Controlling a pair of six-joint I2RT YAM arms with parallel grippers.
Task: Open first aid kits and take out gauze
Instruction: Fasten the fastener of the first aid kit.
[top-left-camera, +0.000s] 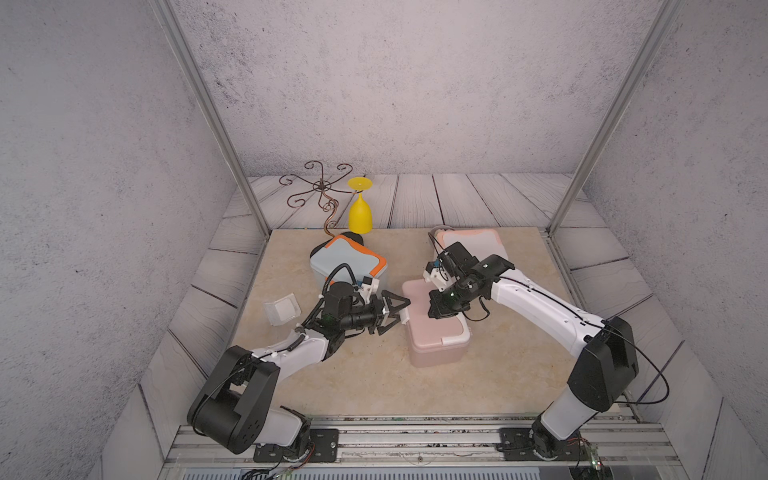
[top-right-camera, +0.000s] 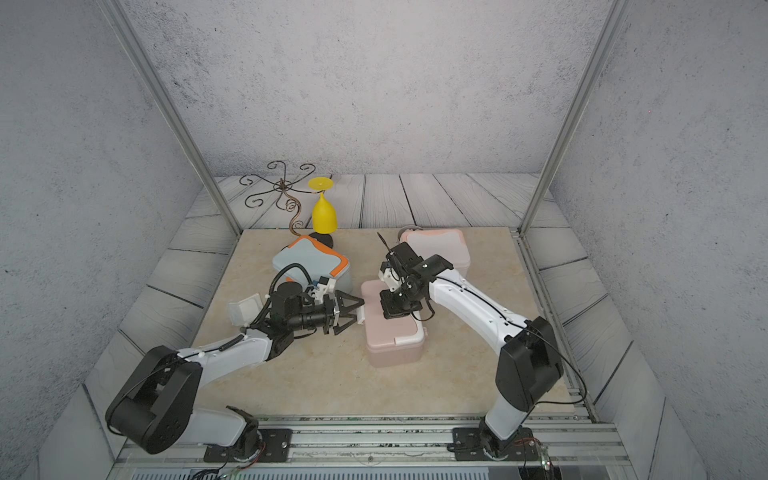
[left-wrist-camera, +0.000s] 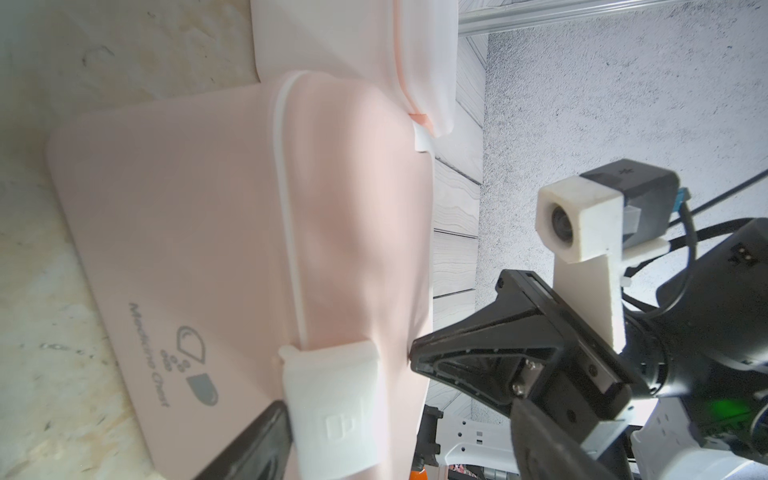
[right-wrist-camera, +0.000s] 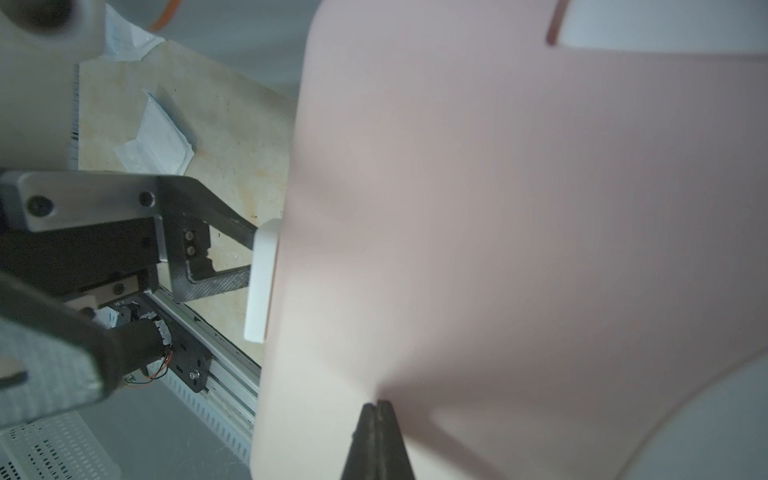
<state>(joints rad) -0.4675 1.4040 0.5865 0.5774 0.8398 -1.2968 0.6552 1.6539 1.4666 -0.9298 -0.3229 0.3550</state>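
Observation:
The pink first aid kit (top-left-camera: 432, 332) sits mid-table with its lid down. My left gripper (top-left-camera: 405, 311) is open at the kit's left side, and its fingers (left-wrist-camera: 257, 449) straddle the white latch (left-wrist-camera: 332, 407). My right gripper (right-wrist-camera: 378, 409) is shut, its tip pressing down on the pink lid (right-wrist-camera: 498, 208). The grey-blue kit with orange trim (top-left-camera: 347, 262) lies closed at the back left. At the back right, the white kit with peach trim (top-left-camera: 473, 245) is also closed. Gauze (top-left-camera: 282, 309) lies on the table left of my left arm, and the right wrist view shows it as packets (right-wrist-camera: 156, 141).
A yellow goblet (top-left-camera: 360, 212) hangs upside down from a brown wire rack (top-left-camera: 320, 187) behind the grey-blue kit. A small grey bowl (top-left-camera: 440, 228) peeks out behind the white kit. Metal frame posts (top-left-camera: 257, 208) stand at the table's back corners.

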